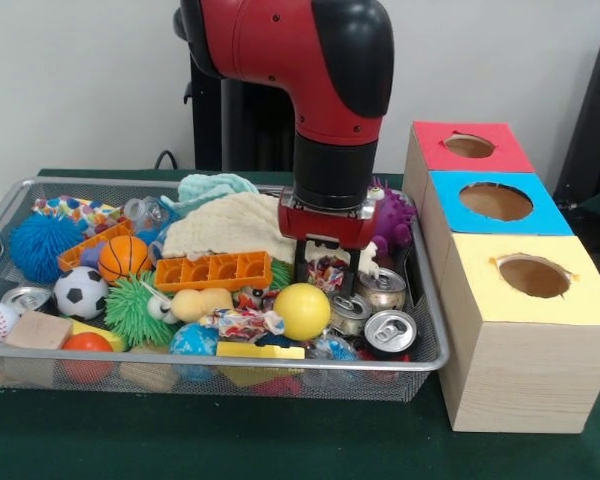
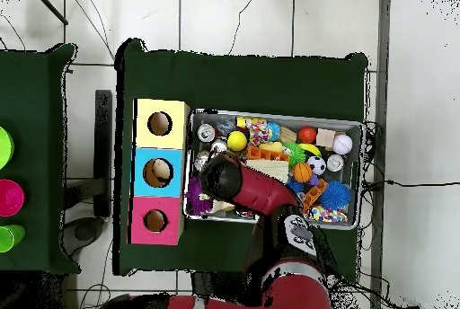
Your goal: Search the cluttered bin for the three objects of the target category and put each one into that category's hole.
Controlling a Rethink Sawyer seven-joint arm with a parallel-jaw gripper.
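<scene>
The wire mesh bin (image 1: 435, 345) is full of toys and cans; it also shows in the overhead view (image 2: 360, 175). My gripper (image 1: 327, 285) is down in the bin's right part, open, with a crumpled multicoloured wrapper (image 1: 327, 272) between its fingers. A second bright wrapper (image 1: 243, 322) lies near the front, left of a yellow ball (image 1: 302, 310). A white polka-dot wrapper (image 1: 75, 210) lies at the back left, and shows in the overhead view (image 2: 328, 214). In the overhead view my arm (image 2: 241, 182) hides the gripper.
Three wooden boxes with holes stand right of the bin: red top (image 1: 470, 147), blue top (image 1: 495, 200), yellow top (image 1: 533, 275). Several cans (image 1: 390, 330) lie by the gripper. A cream cloth (image 1: 235, 228), an orange tray (image 1: 212, 270) and a purple spiky toy (image 1: 393, 215) are close by.
</scene>
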